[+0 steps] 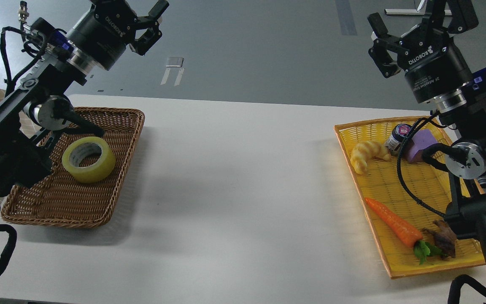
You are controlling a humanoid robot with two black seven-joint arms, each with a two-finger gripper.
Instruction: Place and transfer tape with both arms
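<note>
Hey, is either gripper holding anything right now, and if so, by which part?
Nothing is held. The left gripper and the right gripper are both open and raised in the air; the tape lies flat in the brown wicker basket.

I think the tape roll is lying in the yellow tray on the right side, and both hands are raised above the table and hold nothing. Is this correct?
One detail is wrong. The head view shows the tape roll lying in the brown wicker basket on the left, not in the yellow tray. The rest holds: the left hand and the right hand are both raised above the table and hold nothing.
</note>
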